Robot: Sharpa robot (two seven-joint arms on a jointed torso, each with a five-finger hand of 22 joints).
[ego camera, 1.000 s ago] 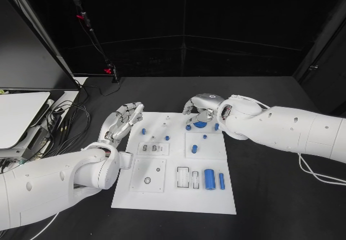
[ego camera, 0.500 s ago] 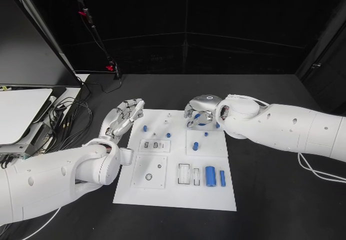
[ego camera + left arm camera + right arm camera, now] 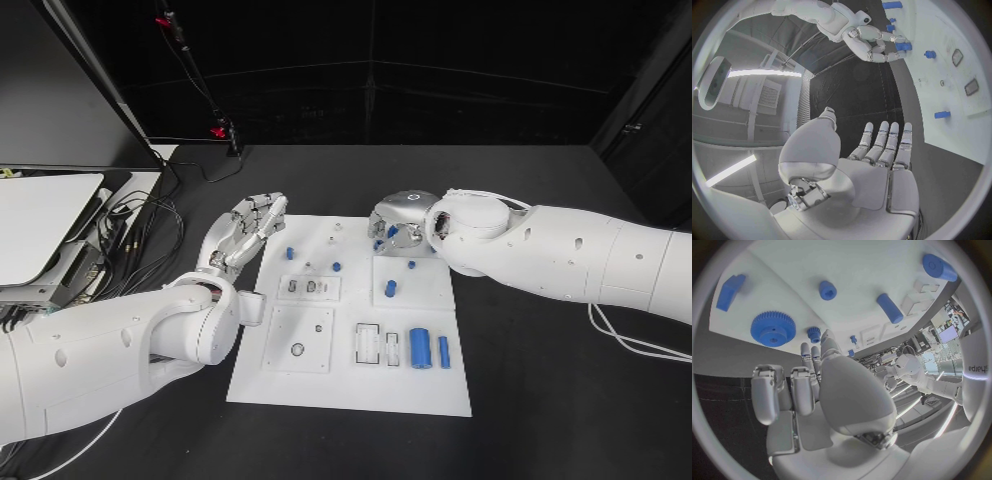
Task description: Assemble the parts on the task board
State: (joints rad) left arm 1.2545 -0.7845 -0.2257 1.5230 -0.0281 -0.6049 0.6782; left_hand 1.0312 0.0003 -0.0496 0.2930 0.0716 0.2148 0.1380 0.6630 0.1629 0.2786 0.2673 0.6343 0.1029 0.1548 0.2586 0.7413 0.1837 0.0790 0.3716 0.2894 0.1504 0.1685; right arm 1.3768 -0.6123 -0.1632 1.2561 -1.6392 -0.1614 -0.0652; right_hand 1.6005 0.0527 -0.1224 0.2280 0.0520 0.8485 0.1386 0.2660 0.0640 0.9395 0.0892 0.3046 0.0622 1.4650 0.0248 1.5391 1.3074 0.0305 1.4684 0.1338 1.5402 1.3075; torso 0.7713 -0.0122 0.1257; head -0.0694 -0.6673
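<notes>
Blue gear (image 3: pixel 773 329) is lying flat at the task board's (image 3: pixel 351 392) twelve o'clock edge, under the right hand (image 3: pixel 400 222), whose curled fingers are gripping nothing. Likely light, rigid plastic; pinching its toothed rim looks best. Left hand (image 3: pixel 245 229) is hovering flat, fingers extended, at ten o'clock.

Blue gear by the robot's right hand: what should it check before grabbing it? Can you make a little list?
1. Right hand holds nothing: ok, the right wrist view shows its fingers bare.
2. Large blue gear lies flat on the task board: ok.
3. Small blue gear sits close beside it and could get bumped: not ok.
4. Left hand is out of the way: ok, flat at the board's far left edge.
5. Fingers lined up over the gear: cannot tell.
</notes>
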